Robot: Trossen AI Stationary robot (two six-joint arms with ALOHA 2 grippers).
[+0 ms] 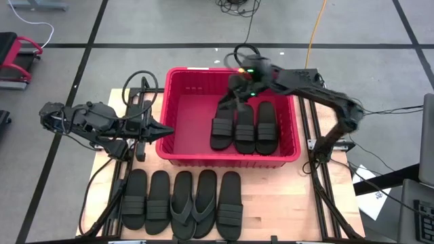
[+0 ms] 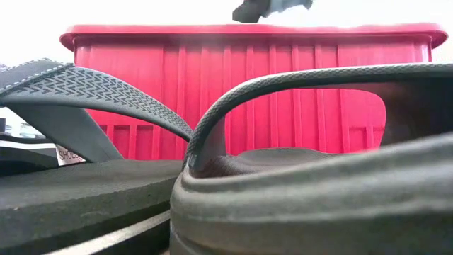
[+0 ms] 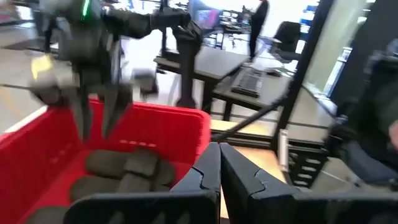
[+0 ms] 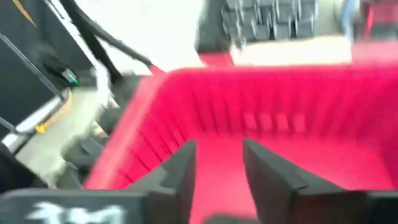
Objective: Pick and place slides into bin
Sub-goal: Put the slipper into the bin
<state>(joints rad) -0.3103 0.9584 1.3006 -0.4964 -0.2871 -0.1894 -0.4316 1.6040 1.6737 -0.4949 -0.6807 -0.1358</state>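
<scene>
Three band-strap slides [image 1: 245, 127] lie side by side in the right half of the red bin [image 1: 178, 108], directly beneath the right gripper [image 1: 232, 96], which hangs over the bin's far middle with its fingers parted and nothing between them. Five more sandals [image 1: 183, 199] sit in a row on the wooden table [image 1: 298, 203] in front of the bin: two band slides, two thong flip-flops, then another band slide.

The left gripper [image 1: 167, 129] waits just outside the bin's left wall, its jaws pressed together and empty. Its wrist camera shows the right gripper's fingers [image 3: 93, 118] spread above the slides, apparently just clear of them, though that picture is blurred. The right wrist view sees its own fingers [image 4: 186, 171] against the bin's bare red floor, and the room beyond the rim. The low view is filled by a flip-flop's strap [image 2: 85, 88], with the bin behind.

The bin's left half lies bare, and the front row sits close to the table's near edge.
</scene>
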